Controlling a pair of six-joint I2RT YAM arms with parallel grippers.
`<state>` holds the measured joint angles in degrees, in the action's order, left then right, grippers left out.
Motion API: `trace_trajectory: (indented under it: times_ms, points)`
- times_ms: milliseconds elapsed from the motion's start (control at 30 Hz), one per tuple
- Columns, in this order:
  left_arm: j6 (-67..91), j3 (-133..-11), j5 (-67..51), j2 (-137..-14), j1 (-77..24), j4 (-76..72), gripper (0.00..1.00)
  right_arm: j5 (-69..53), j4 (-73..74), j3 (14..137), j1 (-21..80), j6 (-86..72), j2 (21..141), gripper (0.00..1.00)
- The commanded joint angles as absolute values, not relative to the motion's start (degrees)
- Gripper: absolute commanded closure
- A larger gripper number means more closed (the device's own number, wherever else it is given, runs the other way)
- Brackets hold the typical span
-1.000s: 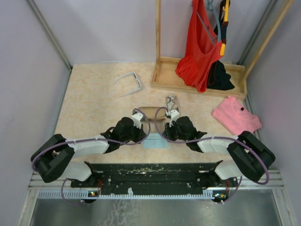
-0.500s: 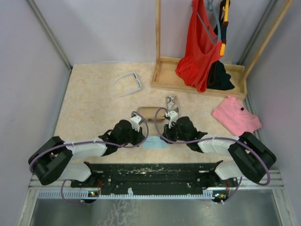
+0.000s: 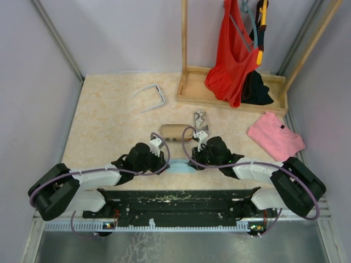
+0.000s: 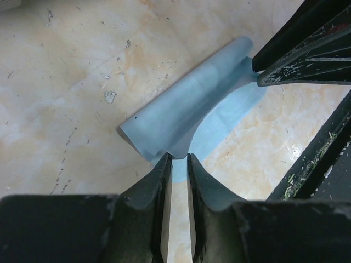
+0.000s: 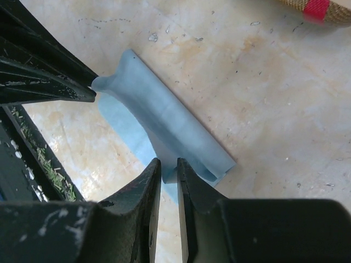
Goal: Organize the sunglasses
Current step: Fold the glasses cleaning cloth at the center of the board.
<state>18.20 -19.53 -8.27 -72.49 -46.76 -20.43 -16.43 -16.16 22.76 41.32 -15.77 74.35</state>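
Observation:
The white-framed sunglasses lie open at the back left of the table. The dark wire-framed pair lies mid-table, just beyond my right gripper. Neither gripper touches them. My left gripper and right gripper face each other near the front edge. Each is slightly open at one end of a light blue cloth. In the left wrist view the left gripper is opening at the edge of the rolled-over cloth. In the right wrist view the right gripper is slightly open, with the cloth's edge between its fingers.
A brown-striped case lies just beyond the grippers; its end shows in the right wrist view. A wooden rack holding red and black garments stands at the back right. A pink folded garment lies to the right.
Both grippers have drawn back toward the near edge with the cloth's edge between their fingers, folding it over. More of the brown case now shows beyond them.

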Motion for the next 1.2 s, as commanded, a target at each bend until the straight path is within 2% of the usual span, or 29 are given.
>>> trace_trajectory:
  times_ms: [0, 233, 333, 500, 667, 933, 1167]
  points:
    - [19.3, -18.36, -9.72, -70.62, -46.85, -20.98, 0.76, -18.37, -15.71, 22.43, 40.52, -16.27, 71.72, 0.81]
    - [20.26, -16.87, -9.72, -66.92, -46.84, -19.43, 0.68, -15.91, -10.16, 22.84, 40.5, -15.47, 67.38, 0.77]
    - [21.06, -16.36, -8.61, -64.73, -46.89, -18.57, 0.61, -9.7, -7.8, 22.76, 40.52, -17.33, 64.45, 0.74]
    - [25.81, -18.56, 1.74, -64.22, -46.74, -15.34, 0.51, 2.58, -4.9, 22.85, 40.49, -23.71, 60.87, 0.67]
    - [29.28, -22.73, 5.98, -68.0, -46.49, -13.38, 0.41, 5.48, -3.11, 25.25, 40.43, -27.81, 64.29, 0.6]
    - [30.15, -26.19, 5.86, -74.18, -46.48, -13.78, 0.37, 2.2, -8.22, 26.13, 40.43, -33.43, 71.06, 0.6]
    - [30.45, -26.98, 3.96, -77.5, -46.49, -12.17, 0.38, 1.25, -6.35, 27.8, 40.43, -35.79, 73.83, 0.59]
